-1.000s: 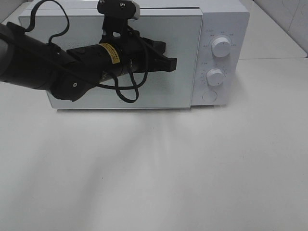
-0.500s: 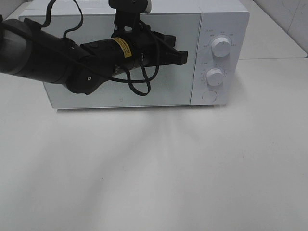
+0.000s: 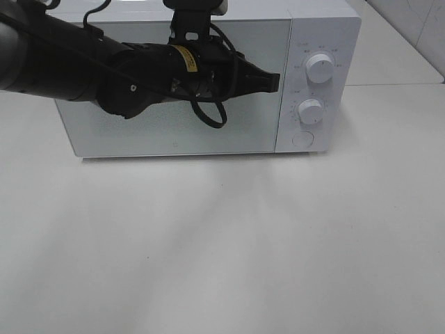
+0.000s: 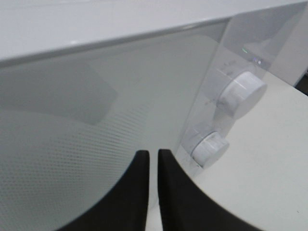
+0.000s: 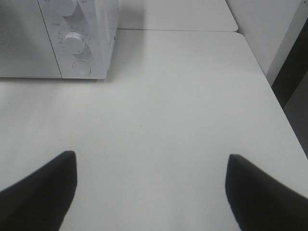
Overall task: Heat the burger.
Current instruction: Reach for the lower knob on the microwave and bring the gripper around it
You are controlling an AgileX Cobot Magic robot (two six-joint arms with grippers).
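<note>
The left arm (image 3: 62,62) lies stretched out almost level, and the left gripper (image 3: 272,82) at its end points forward along the same line. Just behind this gripper the wrist carries a yellow label (image 3: 186,59), and a black cable (image 3: 212,120) hangs in a loop under it. The two left fingers (image 4: 137,192) stand almost together, with only a thin slit between their tips. The right gripper (image 5: 151,155) is tilted downward, and the right fingers (image 5: 43,192) are spread wide apart.
</note>
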